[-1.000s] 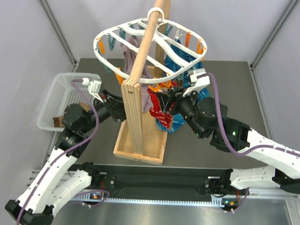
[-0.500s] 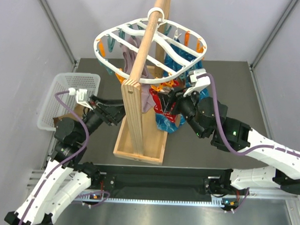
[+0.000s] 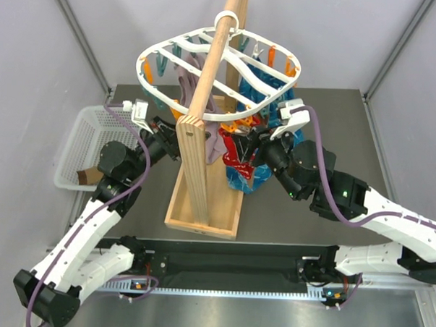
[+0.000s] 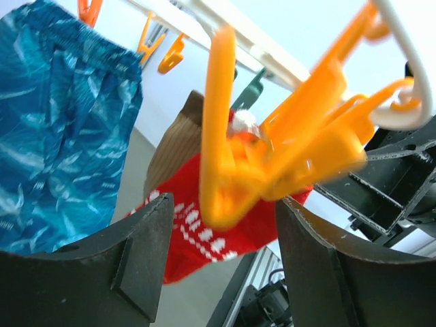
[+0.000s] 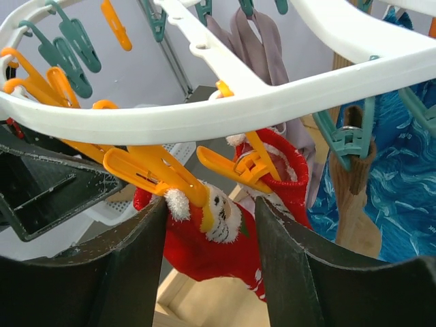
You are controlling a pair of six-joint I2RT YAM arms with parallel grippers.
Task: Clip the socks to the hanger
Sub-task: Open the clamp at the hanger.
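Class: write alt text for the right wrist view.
A red sock hangs between the fingers of the right pincer, by an orange peg under the white hanger. A second red sock is clipped behind; teal pegs and blue cloth lie right.

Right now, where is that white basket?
In the overhead view, the white mesh basket sits at the table's left edge, left of the wooden pole stand.
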